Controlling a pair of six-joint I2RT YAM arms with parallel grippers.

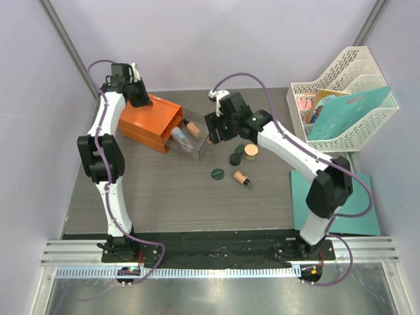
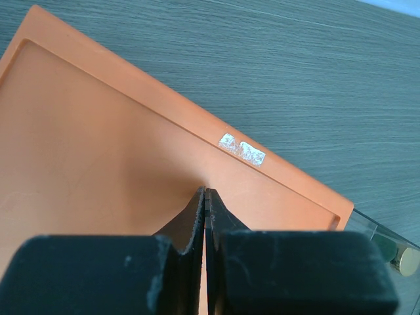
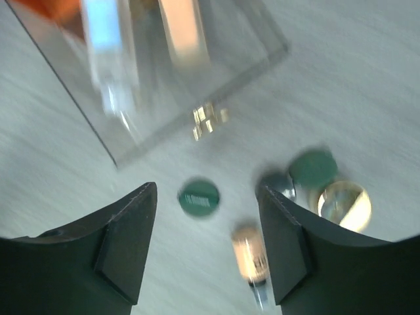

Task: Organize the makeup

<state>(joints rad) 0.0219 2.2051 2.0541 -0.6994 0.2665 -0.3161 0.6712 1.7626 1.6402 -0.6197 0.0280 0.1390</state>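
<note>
Orange drawer box (image 1: pixel 147 125) stood at the rear left of the counter (image 1: pixel 164 193), with its clear drawer (image 1: pixel 189 139) drawn out toward the right. Inside the drawer lay a clear tube (image 1: pixel 178 136) and a tan cylinder (image 1: pixel 193 129); blur in the right wrist view prevented closer identification. The left jaws were pressed fully together with nothing between them, positioned over the box's top panel, as the left wrist view showed. The right jaws were spread wide and empty, hanging just beside the drawer's open end. Other makeup lay loose on the counter to the right of the drawer: a dark green disc (image 1: pixel 218 174) lying flat, a tan-and-black cylinder (image 1: pixel 243 178) on its side near the disc, a dark green jar (image 1: pixel 235 158), and a tan-lidded jar (image 1: pixel 251 151) just beside that jar. A white file rack (image 1: pixel 344 98) holding a teal folder (image 1: pixel 348 111) stood at the far right, well apart from the cosmetics.
</note>
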